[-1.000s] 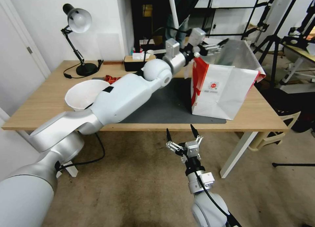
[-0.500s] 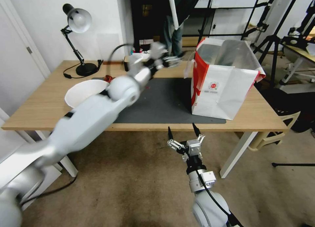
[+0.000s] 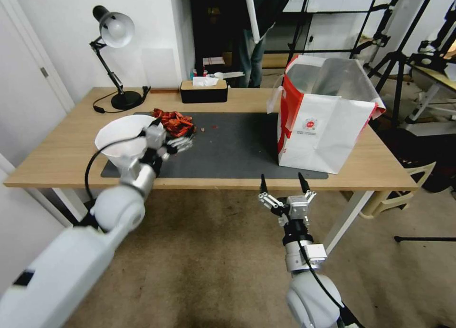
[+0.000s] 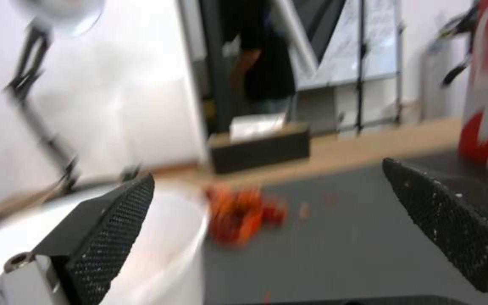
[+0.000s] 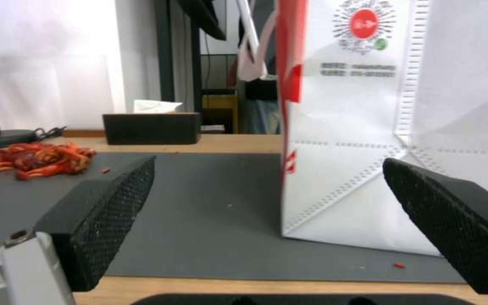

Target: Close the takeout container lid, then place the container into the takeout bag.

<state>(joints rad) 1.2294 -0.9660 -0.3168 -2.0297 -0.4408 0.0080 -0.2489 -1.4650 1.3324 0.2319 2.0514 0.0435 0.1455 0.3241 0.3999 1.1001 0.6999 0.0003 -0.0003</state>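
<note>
The takeout bag (image 3: 327, 124) stands upright and open at the right end of the dark mat, white with red sides and a silvery lining; its logo side faces the right wrist view (image 5: 368, 106). The takeout container and its lid are out of view. My left gripper (image 3: 184, 142) hovers open over the mat's left part, beside the white bowl, with nothing between its fingers. My right gripper (image 3: 281, 176) is open and empty just in front of the table's front edge, pointing at the bag's lower left corner.
A white bowl (image 3: 124, 137) sits at the mat's left end, with a heap of red-orange scraps (image 3: 173, 120) behind it. A black tissue box (image 3: 203, 91) and a desk lamp (image 3: 116, 57) stand at the back. The mat's middle (image 3: 237, 143) is bare.
My left arm has swung back from the bag's opening, leftward and toward me, ending by the white bowl. My right gripper has shifted slightly right and closer to the table edge.
</note>
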